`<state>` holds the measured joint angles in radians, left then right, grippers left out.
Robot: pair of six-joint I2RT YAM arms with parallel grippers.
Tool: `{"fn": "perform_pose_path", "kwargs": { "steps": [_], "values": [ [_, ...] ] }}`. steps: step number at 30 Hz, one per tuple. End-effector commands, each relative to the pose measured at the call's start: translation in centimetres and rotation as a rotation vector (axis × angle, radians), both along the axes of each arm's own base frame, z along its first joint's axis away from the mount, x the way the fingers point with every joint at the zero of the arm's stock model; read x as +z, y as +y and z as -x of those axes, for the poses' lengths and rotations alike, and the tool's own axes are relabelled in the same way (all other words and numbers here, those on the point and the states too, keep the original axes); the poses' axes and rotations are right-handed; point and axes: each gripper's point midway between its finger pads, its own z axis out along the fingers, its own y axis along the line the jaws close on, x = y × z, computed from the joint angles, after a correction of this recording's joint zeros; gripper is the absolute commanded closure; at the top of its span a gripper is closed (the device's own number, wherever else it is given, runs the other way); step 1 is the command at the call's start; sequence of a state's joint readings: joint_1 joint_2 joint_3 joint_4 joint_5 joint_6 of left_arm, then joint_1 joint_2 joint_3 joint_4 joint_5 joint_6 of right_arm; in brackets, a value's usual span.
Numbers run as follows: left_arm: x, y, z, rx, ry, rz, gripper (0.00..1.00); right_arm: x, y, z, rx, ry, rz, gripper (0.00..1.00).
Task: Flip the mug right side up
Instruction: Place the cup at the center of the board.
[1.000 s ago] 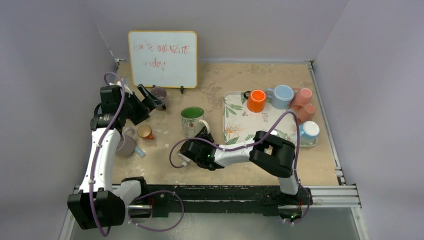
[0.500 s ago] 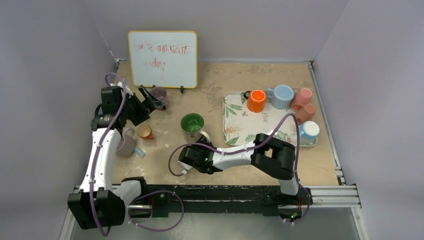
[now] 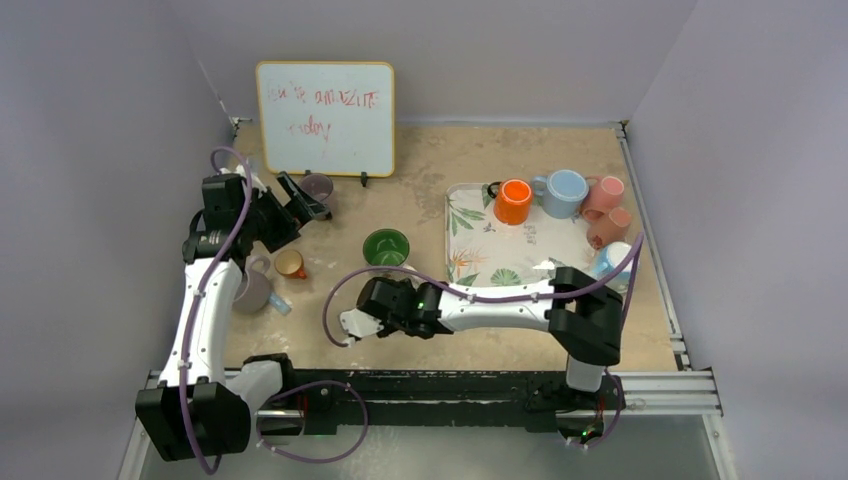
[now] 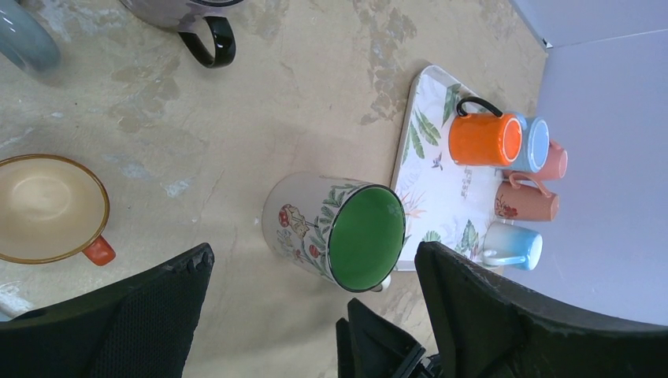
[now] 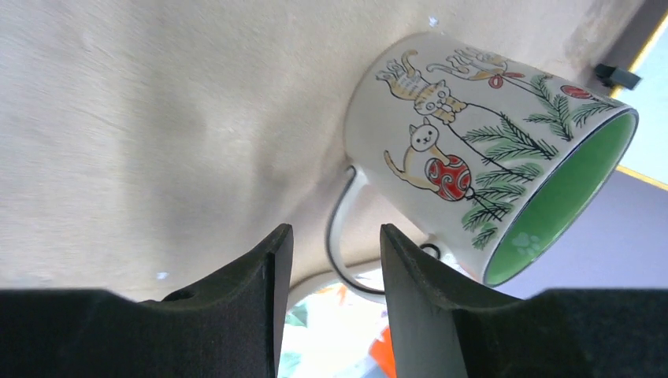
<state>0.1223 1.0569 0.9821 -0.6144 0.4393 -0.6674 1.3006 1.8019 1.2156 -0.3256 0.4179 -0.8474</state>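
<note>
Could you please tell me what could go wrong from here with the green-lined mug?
The open right gripper sits close to the handle of the upright mug; a careless move might hook it and tip the mug. The mug stands near the tray; a nudge could knock it against the rim.

Green-lined, cat-patterned white mug (image 5: 473, 134)

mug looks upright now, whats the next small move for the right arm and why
Probably draw the right tool straight back, away from the mug: it stands upright on the table, green inside up, and the open tool holds nothing, with the handle just ahead of it.
</note>
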Motion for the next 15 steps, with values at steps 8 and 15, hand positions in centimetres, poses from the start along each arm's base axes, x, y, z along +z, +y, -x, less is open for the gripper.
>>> {"fn": "perform_pose_path", "kwargs": {
  "steps": [8, 15],
  "values": [
    [0.1, -0.8, 1.4, -0.074, -0.083, -0.003, 0.02, 8.0, 2.5, 2.2, -0.311, 0.392, -0.605, 0.52],
    [-0.2, -1.5, 3.0, -0.117, -0.092, 0.005, 0.04, 9.0, 0.3, -0.1, -0.557, 0.495, -0.812, 0.52]
  ]
}}
